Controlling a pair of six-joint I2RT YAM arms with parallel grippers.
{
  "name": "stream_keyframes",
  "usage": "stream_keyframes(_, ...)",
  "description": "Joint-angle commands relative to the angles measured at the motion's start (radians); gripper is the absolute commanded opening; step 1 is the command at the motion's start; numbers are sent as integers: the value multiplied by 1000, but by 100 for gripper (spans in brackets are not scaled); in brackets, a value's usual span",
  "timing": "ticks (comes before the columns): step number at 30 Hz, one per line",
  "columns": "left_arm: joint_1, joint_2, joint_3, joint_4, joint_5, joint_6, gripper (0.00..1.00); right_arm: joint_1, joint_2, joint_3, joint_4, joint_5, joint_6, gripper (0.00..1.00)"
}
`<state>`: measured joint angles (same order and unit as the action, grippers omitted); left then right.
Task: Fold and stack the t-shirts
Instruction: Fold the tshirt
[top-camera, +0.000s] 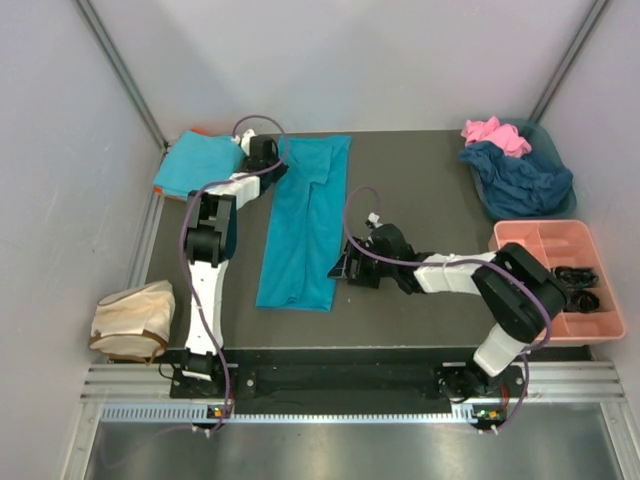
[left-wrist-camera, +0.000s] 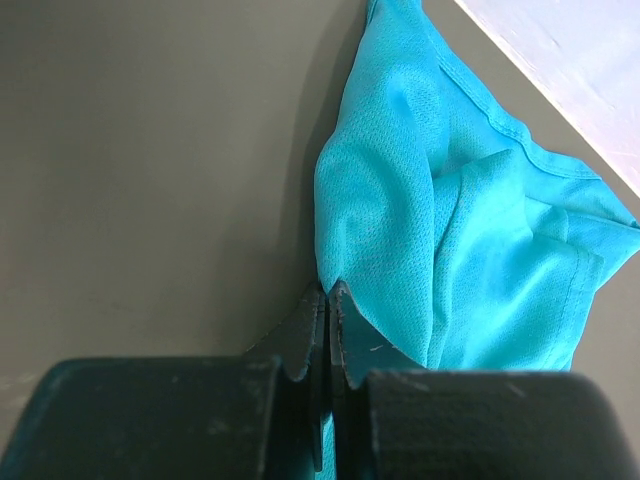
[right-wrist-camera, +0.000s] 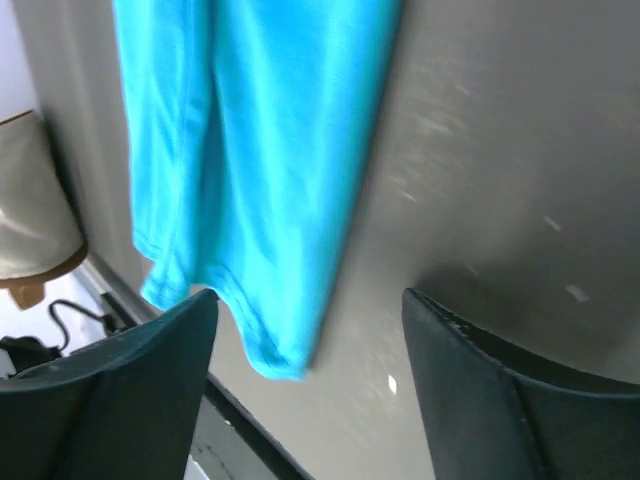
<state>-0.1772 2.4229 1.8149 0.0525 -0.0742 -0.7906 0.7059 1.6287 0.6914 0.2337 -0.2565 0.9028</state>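
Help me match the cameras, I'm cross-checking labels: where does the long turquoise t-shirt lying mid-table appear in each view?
Top external: the turquoise t-shirt is a long strip left of centre, running from the far edge towards the near one.
Left wrist: seemingly its bunched far end, filling the right half.
Right wrist: its near end, upper left to centre.
Shared landmark: the dark tabletop, seen in all three views.

The top camera looks steeply down from the near side over the whole dark grey table (top-camera: 420, 180). Each wrist camera hangs close above it, both catching the long turquoise cloth t-shirt (top-camera: 300, 230).
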Motion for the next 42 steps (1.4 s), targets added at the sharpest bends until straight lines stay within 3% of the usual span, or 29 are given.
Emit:
stream_keyframes(1,27,-22,-60,-97,-35,33,0,17,111,48,36,-72,16,69)
stream_keyframes(9,35,-39,-86,-89,-36,39,0,23,174,62,50,-95,22,40)
stream_keyframes(14,36,-44,-103,-82,-30,40,0,23,195,65,61,-98,25,38)
stream_keyframes(17,38,-42,-108,-80,-24,44,0,23,203,63,65,-98,25,28)
stream_keyframes(18,38,-42,-111,-82,-25,45,0,21,207,60,69,-98,24,15)
stream_keyframes(21,38,-41,-115,-79,-18,48,0,23,206,57,64,-93,21,0)
stream_keyframes(30,15,-44,-153,-80,39,76,0,15,99,5,-39,-11,-16,0)
stream_keyframes(42,4,-88,-261,-95,123,90,0,-8,-171,-115,-272,106,-82,0)
